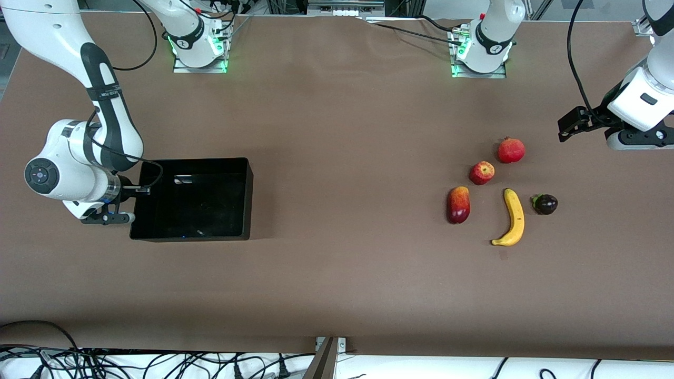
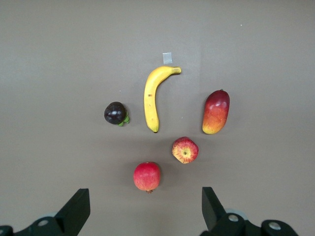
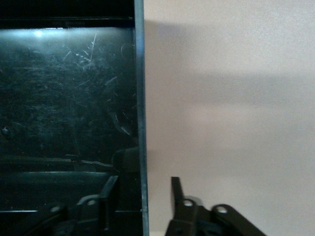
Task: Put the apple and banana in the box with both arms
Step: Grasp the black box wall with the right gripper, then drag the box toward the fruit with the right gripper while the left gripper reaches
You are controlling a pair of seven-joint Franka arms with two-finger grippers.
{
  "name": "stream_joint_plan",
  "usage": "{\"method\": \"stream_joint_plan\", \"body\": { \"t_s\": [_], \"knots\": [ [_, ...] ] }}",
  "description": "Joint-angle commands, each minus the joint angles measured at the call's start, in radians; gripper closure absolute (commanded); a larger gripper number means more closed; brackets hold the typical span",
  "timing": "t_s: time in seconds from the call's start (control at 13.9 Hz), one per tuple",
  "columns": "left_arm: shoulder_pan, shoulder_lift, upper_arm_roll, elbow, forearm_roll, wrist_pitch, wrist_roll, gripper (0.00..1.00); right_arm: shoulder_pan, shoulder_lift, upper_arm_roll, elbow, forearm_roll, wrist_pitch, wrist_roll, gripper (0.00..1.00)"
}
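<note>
Two arms, and neither fruit is in the box (image 1: 210, 164) yet, so the task looks barely begun. Taking the box as landmark: it sits at the right arm's end of the table, empty. The right gripper (image 1: 130, 204) is at the box's end wall; in the right wrist view its fingers (image 3: 109, 195) straddle that wall with a narrow gap, one inside and one outside, apparently not yet squeezed onto it. Well apart from the box, toward the left arm's end, lie the fruits: an oval red-and-yellow fruit (image 1: 458, 205), the apple (image 1: 482, 172), a plain red round fruit (image 1: 511, 150), the banana (image 1: 513, 218) and a dark purple fruit (image 1: 545, 203). The left gripper (image 1: 574, 125) hangs still farther toward that end, its fingers (image 2: 76, 209) spread wide and empty. The next move, I judge, calls for the right gripper to close on the box's wall and drag the box toward the fruits.
</note>
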Motion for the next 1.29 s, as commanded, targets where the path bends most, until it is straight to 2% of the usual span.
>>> {"method": "stream_joint_plan", "body": {
  "t_s": [0.0, 0.14, 0.36, 0.5, 0.72, 1.08, 1.22],
  "knots": [
    [0.002, 0.002, 0.001, 0.011, 0.015, -0.016, 0.006, 0.00, -0.007, -0.041, 0.012, -0.024, 0.016, 0.002, -0.005, 1.00],
    [0.000, 0.002, 0.000, 0.011, 0.015, -0.016, 0.006, 0.00, -0.002, -0.061, 0.019, 0.003, 0.016, -0.015, -0.007, 1.00],
    [0.000, 0.002, -0.002, 0.011, 0.015, -0.016, 0.006, 0.00, 0.010, -0.067, 0.082, 0.133, 0.018, -0.115, 0.001, 1.00],
    [0.000, 0.002, -0.002, 0.011, 0.015, -0.016, 0.006, 0.00, 0.092, -0.046, 0.096, 0.242, 0.018, -0.175, 0.076, 1.00],
    [0.000, 0.002, -0.002, 0.011, 0.015, -0.016, 0.006, 0.00, 0.240, 0.008, 0.102, 0.283, 0.027, -0.164, 0.318, 1.00],
    [-0.001, 0.014, -0.003, 0.037, 0.015, -0.019, 0.003, 0.00, 0.491, 0.218, 0.121, 0.521, 0.221, -0.149, 0.528, 1.00],
    [-0.001, 0.017, -0.003, 0.045, 0.015, -0.023, 0.003, 0.00, 0.565, 0.293, 0.121, 0.609, 0.287, -0.089, 0.593, 1.00]
  ]
}}
